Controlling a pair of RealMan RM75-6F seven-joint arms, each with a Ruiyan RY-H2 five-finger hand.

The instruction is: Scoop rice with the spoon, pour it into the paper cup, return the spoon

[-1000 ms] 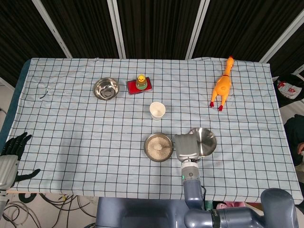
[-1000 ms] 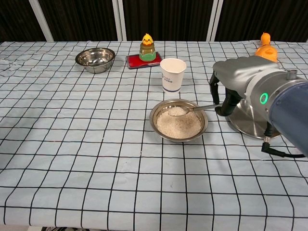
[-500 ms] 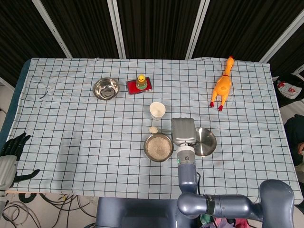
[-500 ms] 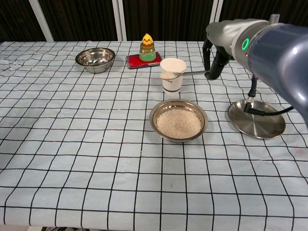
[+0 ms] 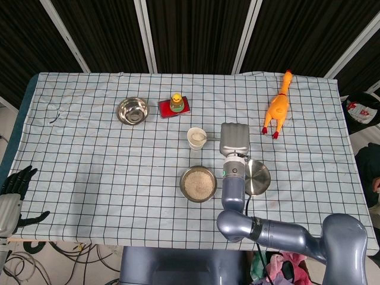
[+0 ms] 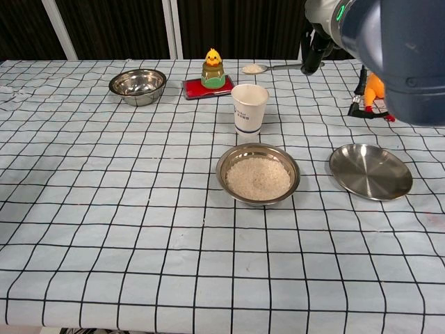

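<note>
My right hand [image 5: 234, 140] [image 6: 318, 50] holds a metal spoon [image 6: 271, 67] level in the air, its bowl heaped with rice. In the head view the spoon's bowl [image 5: 196, 136] lies over the white paper cup [image 5: 196, 138] [image 6: 249, 108]; in the chest view it hangs above the cup's rim. Nearer me sits the steel bowl of rice [image 5: 198, 183] [image 6: 258, 174]. My left hand [image 5: 16, 189] hangs at the table's near-left corner, fingers spread, holding nothing.
An empty steel plate [image 5: 256, 177] [image 6: 370, 171] lies right of the rice bowl. A small steel bowl [image 5: 132, 111] [image 6: 138, 85], a duck figure on a red base [image 5: 175, 104] [image 6: 212, 73] and a rubber chicken [image 5: 277, 108] lie further back on the checked cloth [image 6: 125, 209].
My right hand lifted the spoon of rice out of the rice bowl and carried it up and away to above the paper cup. The left hand stayed put.
</note>
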